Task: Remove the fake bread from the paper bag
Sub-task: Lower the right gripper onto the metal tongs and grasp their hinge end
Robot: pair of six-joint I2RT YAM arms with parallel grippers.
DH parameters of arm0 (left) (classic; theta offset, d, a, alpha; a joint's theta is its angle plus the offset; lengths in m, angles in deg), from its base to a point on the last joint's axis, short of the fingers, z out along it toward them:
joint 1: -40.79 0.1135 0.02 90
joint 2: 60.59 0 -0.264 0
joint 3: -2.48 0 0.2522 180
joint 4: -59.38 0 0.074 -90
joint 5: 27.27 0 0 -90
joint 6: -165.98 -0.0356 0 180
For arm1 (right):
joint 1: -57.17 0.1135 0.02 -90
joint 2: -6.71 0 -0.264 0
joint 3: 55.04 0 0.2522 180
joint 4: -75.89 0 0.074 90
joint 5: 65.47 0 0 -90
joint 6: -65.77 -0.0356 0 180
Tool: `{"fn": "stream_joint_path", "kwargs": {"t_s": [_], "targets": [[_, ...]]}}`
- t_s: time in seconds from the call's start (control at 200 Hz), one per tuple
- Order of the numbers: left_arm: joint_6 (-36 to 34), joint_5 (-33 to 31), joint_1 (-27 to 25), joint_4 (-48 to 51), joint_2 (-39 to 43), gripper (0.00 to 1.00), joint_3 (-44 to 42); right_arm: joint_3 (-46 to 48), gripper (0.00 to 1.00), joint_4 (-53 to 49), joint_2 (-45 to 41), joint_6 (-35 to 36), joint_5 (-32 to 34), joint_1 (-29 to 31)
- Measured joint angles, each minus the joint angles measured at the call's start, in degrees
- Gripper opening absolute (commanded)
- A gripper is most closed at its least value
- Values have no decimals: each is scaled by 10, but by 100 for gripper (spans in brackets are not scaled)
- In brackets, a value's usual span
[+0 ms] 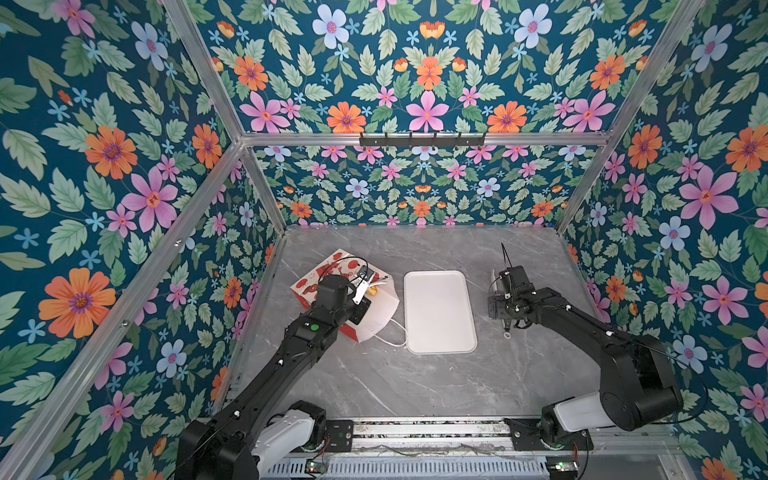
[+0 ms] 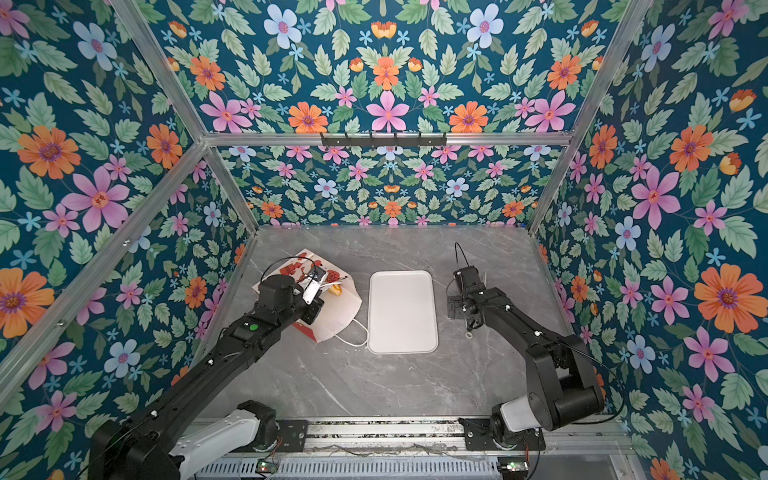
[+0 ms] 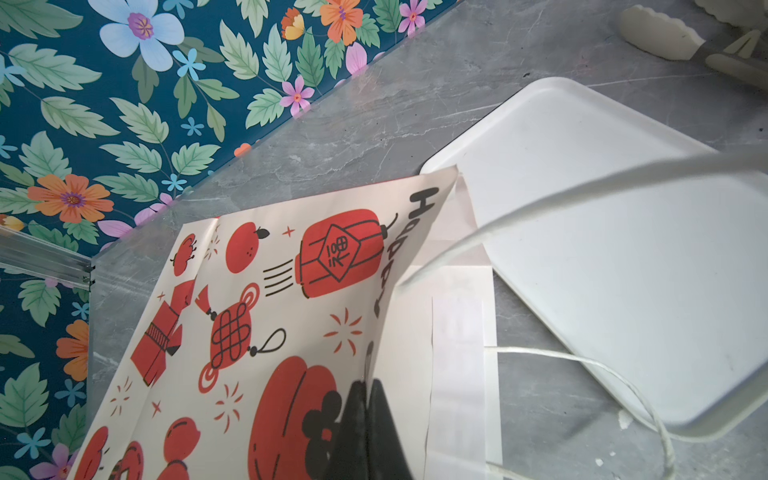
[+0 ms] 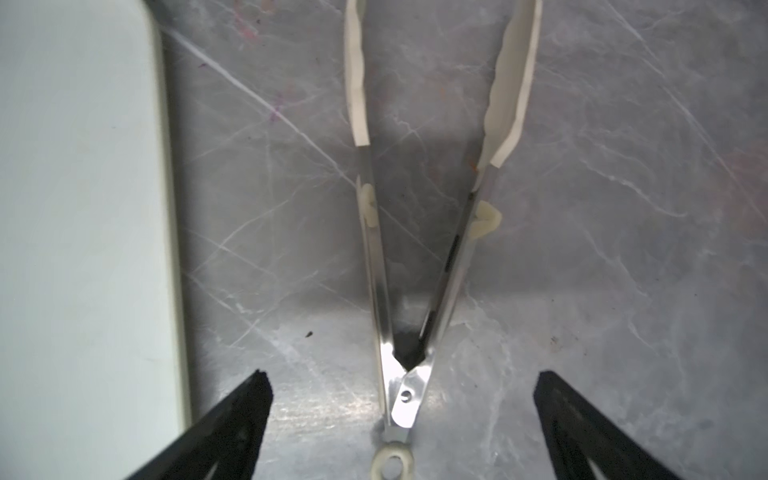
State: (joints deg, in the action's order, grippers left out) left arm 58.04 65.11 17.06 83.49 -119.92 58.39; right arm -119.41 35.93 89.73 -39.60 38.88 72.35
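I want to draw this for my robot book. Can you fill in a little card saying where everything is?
bag: lying on its side on the table, left of the tray
bread: yellow bit peeking from the bag's mouth
tray: white, no bread on it
tongs: on the table, right of the tray, arms spread
left end effector: shut on the bag's edge
right end effector: open above the tongs' hinge

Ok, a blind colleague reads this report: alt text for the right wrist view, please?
Metal tongs with cream tips lie spread in a V on the grey marble table, hinge end between the black fingers of the wide-open right gripper. A white tray edge shows alongside.
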Motion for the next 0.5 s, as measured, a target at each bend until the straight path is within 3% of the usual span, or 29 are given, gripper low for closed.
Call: {"fn": "stream_joint_path", "kwargs": {"t_s": [0.315, 0.5], "targets": [[0, 0, 0, 0, -1, 0, 0, -35, 83, -13, 78, -46, -10, -20], [0, -3, 0, 0, 2, 0, 0, -44, 75, -15, 92, -70, -49, -54]]}}
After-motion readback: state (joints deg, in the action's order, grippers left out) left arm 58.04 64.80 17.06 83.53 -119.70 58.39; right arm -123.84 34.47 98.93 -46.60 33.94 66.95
